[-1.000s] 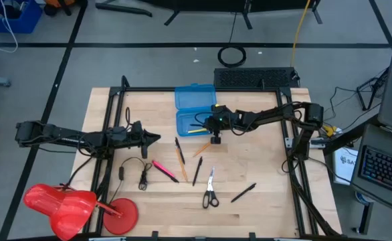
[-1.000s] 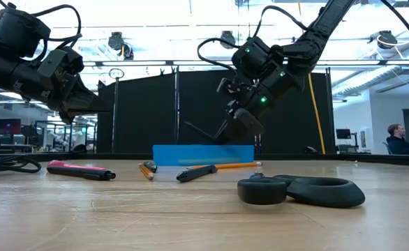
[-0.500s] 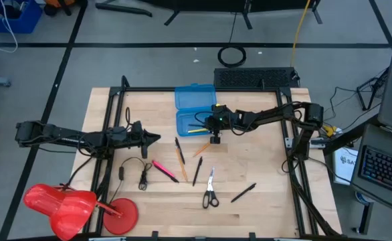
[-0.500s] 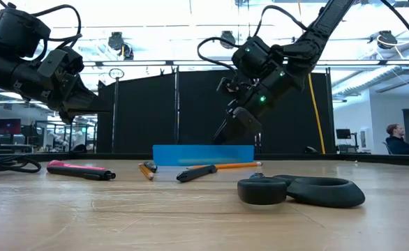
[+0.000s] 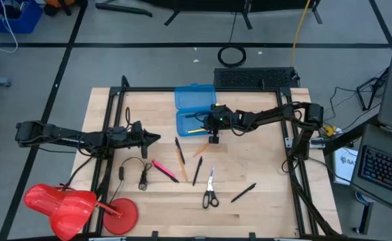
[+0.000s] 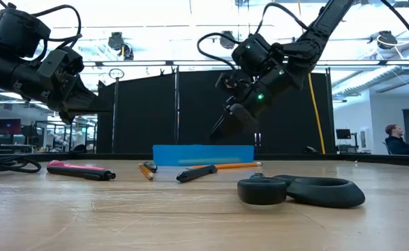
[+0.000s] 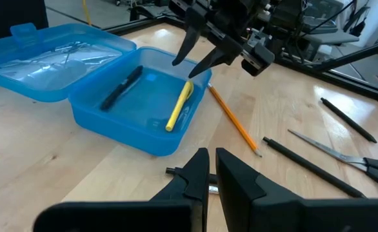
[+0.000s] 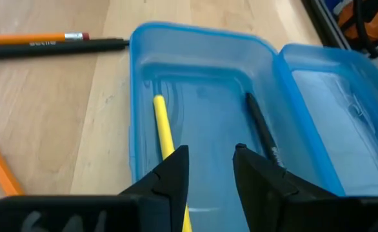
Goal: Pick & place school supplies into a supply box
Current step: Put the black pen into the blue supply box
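Note:
The blue supply box lies open on the table's far middle, its lid folded back. A yellow pen and a black pen lie in its tray. My right gripper is open and empty just above the tray; it also shows in the high view and the low view. My left gripper is shut and empty above the table's left side. On the table lie orange pencils, a pink pen, black pens and scissors.
A thin black cable with a plug lies at the left near the pink pen. Red objects sit at the near left corner. Another black pen lies at the near right. A black frame borders the table.
My right gripper has risen a little above the open box and has partly opened. The left arm has kept still.

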Tool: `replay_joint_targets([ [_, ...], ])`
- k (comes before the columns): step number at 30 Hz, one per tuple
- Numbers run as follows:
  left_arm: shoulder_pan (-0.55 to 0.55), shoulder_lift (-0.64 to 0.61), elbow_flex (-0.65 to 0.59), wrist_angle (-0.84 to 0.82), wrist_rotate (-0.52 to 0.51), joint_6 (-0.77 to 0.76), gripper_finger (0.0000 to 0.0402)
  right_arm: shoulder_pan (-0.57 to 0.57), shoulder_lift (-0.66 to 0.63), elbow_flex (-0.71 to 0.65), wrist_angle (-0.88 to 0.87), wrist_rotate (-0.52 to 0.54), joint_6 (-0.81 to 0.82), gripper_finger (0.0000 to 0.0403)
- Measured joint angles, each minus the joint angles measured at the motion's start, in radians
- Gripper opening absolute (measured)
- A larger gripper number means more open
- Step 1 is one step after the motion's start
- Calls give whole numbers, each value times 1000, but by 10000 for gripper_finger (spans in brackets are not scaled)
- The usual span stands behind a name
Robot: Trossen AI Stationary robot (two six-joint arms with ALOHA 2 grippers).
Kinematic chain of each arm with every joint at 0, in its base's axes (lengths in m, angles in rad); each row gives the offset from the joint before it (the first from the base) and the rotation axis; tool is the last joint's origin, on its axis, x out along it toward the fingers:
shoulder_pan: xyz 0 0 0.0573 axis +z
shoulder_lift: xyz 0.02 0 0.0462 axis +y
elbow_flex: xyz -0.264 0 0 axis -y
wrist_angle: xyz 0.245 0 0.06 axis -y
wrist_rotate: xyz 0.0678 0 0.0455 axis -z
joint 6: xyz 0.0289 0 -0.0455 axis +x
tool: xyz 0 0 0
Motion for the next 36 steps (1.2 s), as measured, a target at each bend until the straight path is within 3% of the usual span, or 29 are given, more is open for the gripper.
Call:
replay_joint_targets([
  [9, 0, 0, 0, 0, 0, 3, 31, 45, -7, 0, 74, 12, -25, 112],
  [22, 0, 0, 0, 1, 0, 0, 31, 196, -105, 0, 77, 211, -34, 104],
  [36, 0, 0, 0, 3, 0, -24, 31, 390, -161, 0, 47, 214, 56, 93],
])
